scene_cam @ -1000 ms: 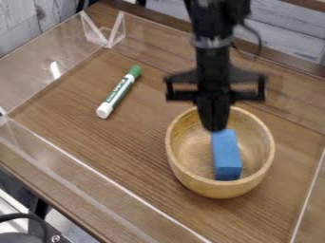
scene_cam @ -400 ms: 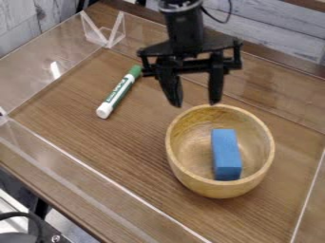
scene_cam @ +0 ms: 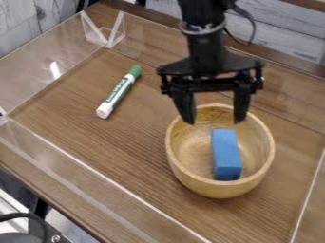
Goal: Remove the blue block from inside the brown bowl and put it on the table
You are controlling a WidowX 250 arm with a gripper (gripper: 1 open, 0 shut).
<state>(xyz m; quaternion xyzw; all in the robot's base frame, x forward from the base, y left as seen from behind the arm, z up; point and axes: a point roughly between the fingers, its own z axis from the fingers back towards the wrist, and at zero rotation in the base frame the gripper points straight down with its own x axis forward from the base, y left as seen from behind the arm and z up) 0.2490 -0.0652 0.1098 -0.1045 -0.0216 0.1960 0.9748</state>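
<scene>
**Blue block waits in the bowl beneath a wide-open gripper**

The blue block (scene_cam: 225, 154) lies flat inside the brown bowl (scene_cam: 185, 162), in the lower right of the frame. It is a small sky-blue bar, its long side running from the upper to the lower part of the picture, resting on the bowl's floor slightly right of centre. It looks solid, stiff and light, with smooth flat faces that could slip a little under a weak pinch. The best hold is probably across its two long sides, near the middle of its length, where the bowl's curved wall leaves room for the fingers.

The gripper (scene_cam: 212, 112) hangs just above the bowl's far rim, pointing almost straight down. Its two black fingers are spread as wide as they go and hold nothing. The block sits just below and slightly toward the viewer from the fingertips, not touching them. A green-and-white marker (scene_cam: 118, 91) lies well apart on the table (scene_cam: 76, 161), at upper left.
</scene>
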